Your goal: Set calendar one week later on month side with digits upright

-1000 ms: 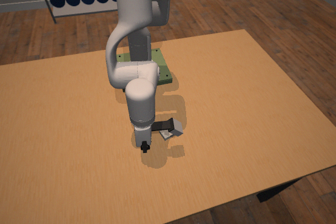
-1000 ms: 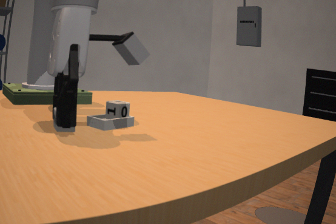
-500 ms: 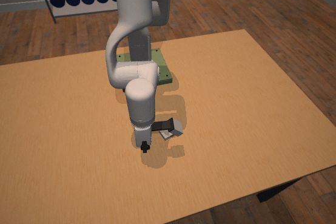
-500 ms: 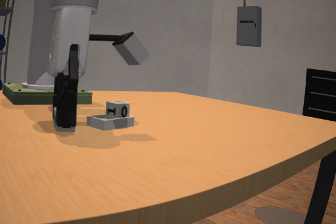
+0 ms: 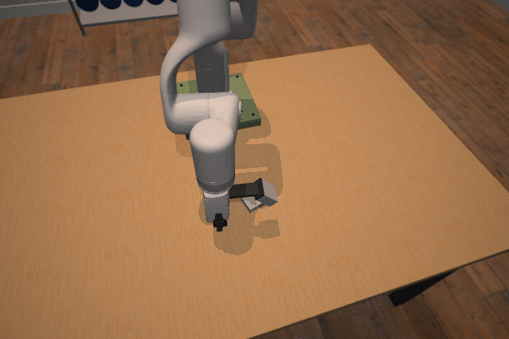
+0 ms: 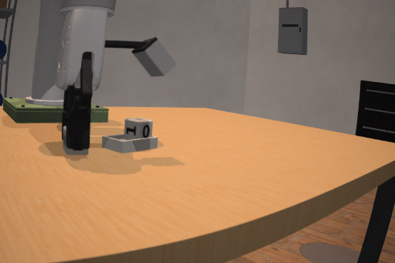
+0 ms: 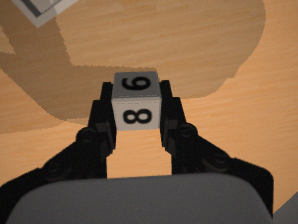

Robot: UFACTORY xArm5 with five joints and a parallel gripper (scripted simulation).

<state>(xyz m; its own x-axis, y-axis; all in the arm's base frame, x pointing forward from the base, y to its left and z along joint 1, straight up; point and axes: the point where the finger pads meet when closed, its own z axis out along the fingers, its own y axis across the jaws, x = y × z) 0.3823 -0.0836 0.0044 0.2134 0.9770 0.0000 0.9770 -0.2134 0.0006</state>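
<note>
My gripper (image 6: pixel 76 137) (image 7: pixel 137 96) points down beside the tray, shut on a light grey cube (image 6: pixel 75 151) (image 7: pixel 137 114). In the wrist view this cube shows an 8 and a 6 or 9, both turned sideways. It is at or very near the table top; exact contact is unclear. The small grey tray (image 6: pixel 112 143) (image 5: pixel 251 205) (image 7: pixel 37 22) lies on the table to the right of the gripper in the exterior view. The other cube (image 6: pixel 138 128) stands in the tray, showing a 1 on its side and an upright 0. The month's name is not visible.
The wrist camera's grey box (image 6: pixel 155 58) (image 5: pixel 268 193) sticks out on a black bracket (image 5: pixel 244 190), above the tray. The green base plate (image 5: pixel 250 113) (image 6: pixel 53 115) is behind the gripper. The table's front edge (image 6: pixel 285 212) is well away.
</note>
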